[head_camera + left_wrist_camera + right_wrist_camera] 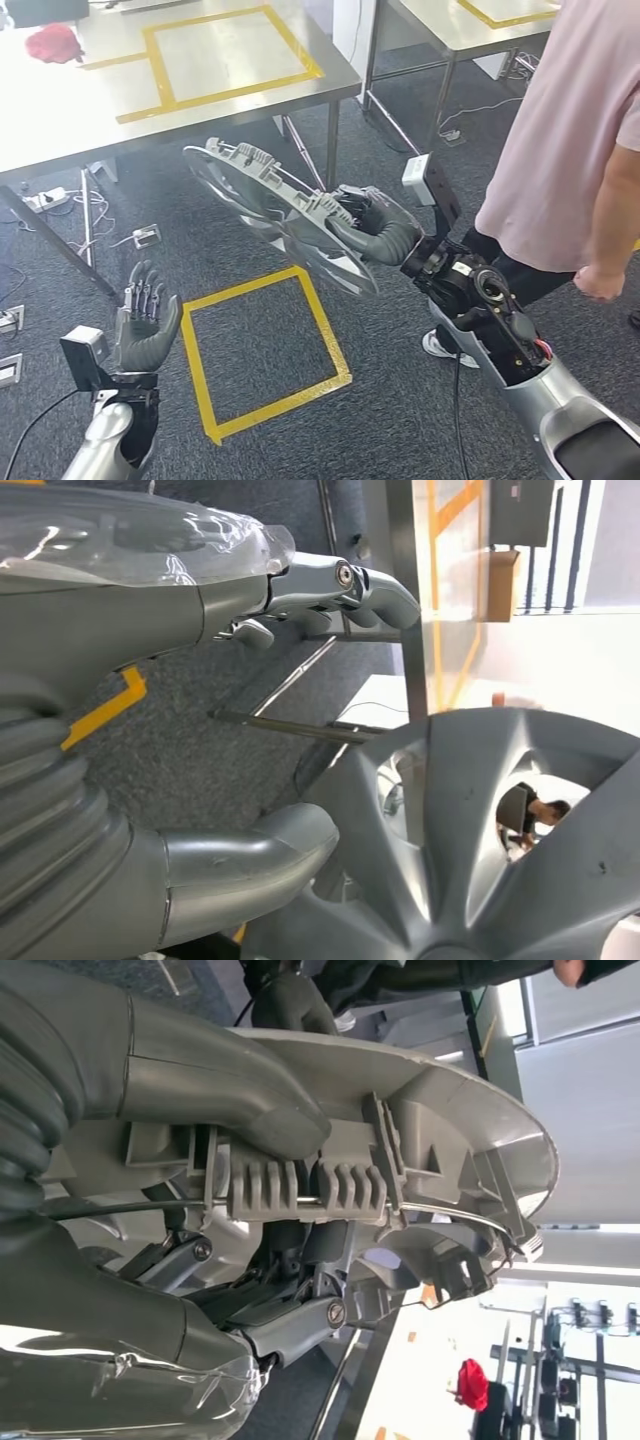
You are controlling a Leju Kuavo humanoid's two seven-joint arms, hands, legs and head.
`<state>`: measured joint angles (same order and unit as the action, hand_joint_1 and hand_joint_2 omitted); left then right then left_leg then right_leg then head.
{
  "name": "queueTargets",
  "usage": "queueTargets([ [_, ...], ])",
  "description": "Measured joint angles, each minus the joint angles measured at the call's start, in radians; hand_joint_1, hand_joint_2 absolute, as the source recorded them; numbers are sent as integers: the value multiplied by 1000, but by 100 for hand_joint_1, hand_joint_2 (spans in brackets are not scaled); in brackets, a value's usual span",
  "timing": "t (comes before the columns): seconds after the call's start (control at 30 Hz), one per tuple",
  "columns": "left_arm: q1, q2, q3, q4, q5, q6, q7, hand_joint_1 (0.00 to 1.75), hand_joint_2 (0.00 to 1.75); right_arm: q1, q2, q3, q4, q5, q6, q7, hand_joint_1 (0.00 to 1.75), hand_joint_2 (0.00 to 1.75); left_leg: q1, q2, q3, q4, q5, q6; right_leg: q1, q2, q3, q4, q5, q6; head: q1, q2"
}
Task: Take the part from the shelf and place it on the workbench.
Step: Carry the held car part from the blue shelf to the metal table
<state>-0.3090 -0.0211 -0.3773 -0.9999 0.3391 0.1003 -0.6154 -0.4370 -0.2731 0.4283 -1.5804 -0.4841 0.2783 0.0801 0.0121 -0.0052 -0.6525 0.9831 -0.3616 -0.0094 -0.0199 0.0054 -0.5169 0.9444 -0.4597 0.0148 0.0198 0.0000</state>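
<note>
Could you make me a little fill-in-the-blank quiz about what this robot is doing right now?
1. The grey wheel cover is held by the robot's ____ hand.
2. The left hand holds ____.
3. The tape square on the floor is ____.
4. On the workbench lies a ____ cloth.

Answers: right; nothing; yellow; red

Grey spoked wheel-cover part (279,205) held tilted in air beside the steel workbench (90,110).
</note>
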Motion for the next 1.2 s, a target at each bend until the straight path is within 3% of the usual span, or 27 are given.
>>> queueTargets([
  [0.1,-1,0,0,-1,0,-2,0,0,175,0,0,-1,0,0,-1,0,175,175,-2,-1,20,-27,-14,21,1,1,7,3,-8,17,3,0],
  [0.17,-3,0,0,-2,0,-2,0,0,175,-1,0,-2,0,0,-1,1,175,175,1,-2,35,-31,-22,34,-2,0,-8,46,-31,25,10,0],
  [0.27,-6,-2,0,-3,0,-4,0,0,175,0,0,-2,0,0,-2,1,175,175,0,-3,53,-32,-35,45,-1,-1,-114,241,-104,30,27,0],
  [0.3,-4,-2,0,-3,0,-4,1,0,175,2,0,-2,0,0,-2,1,175,175,-2,-3,60,-31,-41,46,-1,-1,-149,292,-114,30,32,0],
  [0.33,-2,-2,0,-3,0,-5,1,0,175,4,0,-2,0,0,-2,1,175,175,-3,-4,68,-31,-48,46,0,-1,-170,307,-105,29,36,0],
  [0.37,-1,-2,0,-3,0,-5,1,0,175,5,0,-2,0,0,-3,1,175,175,-4,-5,80,-31,-56,46,0,-1,-169,280,-73,26,40,0],
  [0.43,-1,-4,0,-3,0,-6,1,0,175,6,0,-3,1,0,-5,1,175,175,-6,-7,106,-31,-74,42,3,-1,-129,144,26,16,48,0],
  [0.5,-1,-5,0,-2,0,-6,1,0,175,6,0,-3,1,0,-7,2,175,175,-6,-8,116,-33,-85,34,11,-2,-96,37,75,5,50,0],
  [0.6,0,-6,0,-3,0,-7,1,0,175,7,0,-3,0,0,-8,1,175,175,-8,-7,117,-29,-93,18,15,-4,-74,1,72,-9,52,0],
  [0.67,-3,-6,0,-3,0,-8,0,0,175,6,-1,-4,-1,0,-8,1,175,175,-8,-4,96,20,-107,7,8,-5,-58,-5,68,-17,44,0],
  [0.8,-2,-5,0,-3,0,-8,1,0,175,6,-1,-6,-2,0,-9,2,175,175,-2,-2,-67,258,-181,-9,5,-3,-42,-8,51,-28,23,0],
  [0.83,-1,-5,0,-3,0,-8,1,0,175,7,-1,-5,-2,0,-9,2,175,175,-2,-2,-89,268,-172,-10,5,-1,-35,-8,45,-27,18,0],
  [0.87,-1,-5,0,-3,0,-8,1,0,175,8,-1,-6,-2,0,-9,2,175,175,-1,-2,-89,236,-139,-11,4,0,-26,-7,37,-26,14,0],
  [0.93,-2,-4,0,-2,0,-10,1,0,175,8,-1,-6,-2,0,-9,1,175,175,-1,0,-45,91,-35,-6,4,1,-6,-7,21,-19,7,0],
  [1.0,-4,-4,0,-2,0,-14,1,0,175,7,-1,-6,-2,0,-8,0,175,175,-5,1,-9,-18,13,5,6,3,1,-6,7,-9,0,0],
  [1.13,-7,-4,0,-1,-2,-19,-1,0,175,7,-1,-8,-2,1,-7,-2,175,175,-6,-2,13,-40,5,34,7,2,0,14,-11,14,3,0],
  [1.2,-9,-5,0,-1,-3,-19,-2,0,175,4,-1,-8,-2,1,-5,-3,175,175,-4,-3,32,-43,-4,43,6,0,-46,109,-44,20,14,0],
])
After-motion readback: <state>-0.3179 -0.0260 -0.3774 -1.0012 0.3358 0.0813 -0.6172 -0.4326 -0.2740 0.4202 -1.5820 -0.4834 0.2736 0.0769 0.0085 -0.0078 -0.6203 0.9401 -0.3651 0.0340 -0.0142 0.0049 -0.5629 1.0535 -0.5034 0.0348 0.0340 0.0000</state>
